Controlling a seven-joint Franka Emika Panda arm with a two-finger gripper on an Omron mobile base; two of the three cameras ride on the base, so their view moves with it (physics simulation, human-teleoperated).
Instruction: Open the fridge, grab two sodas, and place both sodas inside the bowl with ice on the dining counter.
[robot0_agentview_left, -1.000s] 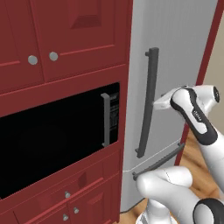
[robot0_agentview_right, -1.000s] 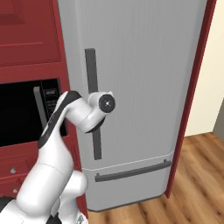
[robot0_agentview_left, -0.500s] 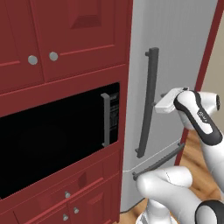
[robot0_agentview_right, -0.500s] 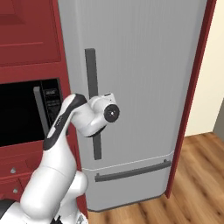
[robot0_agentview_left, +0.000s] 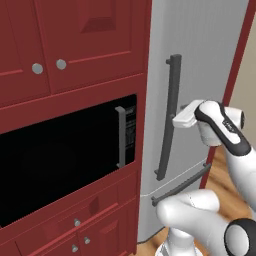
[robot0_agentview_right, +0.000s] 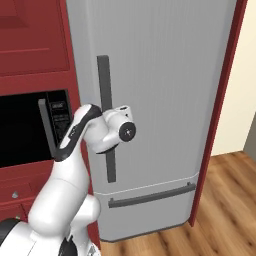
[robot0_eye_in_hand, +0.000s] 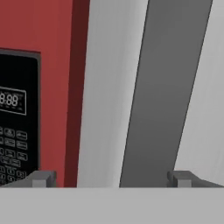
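Claw (robot0_eye_in_hand: 111, 179) wide open, empty, fingers either side of fridge (robot0_agentview_right: 165, 75) handle (robot0_eye_in_hand: 166, 87); door shut, microwave (robot0_agentview_left: 60, 165) alongside.

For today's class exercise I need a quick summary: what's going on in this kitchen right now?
A white robot arm is reaching toward the fridge, whose door is shut. Its gripper is open and lined up with the tall dark vertical handle, with the fingertips spread either side of it but not yet closed on the bar. The black microwave sits in the red cabinetry just beside the fridge. No sodas are out yet.
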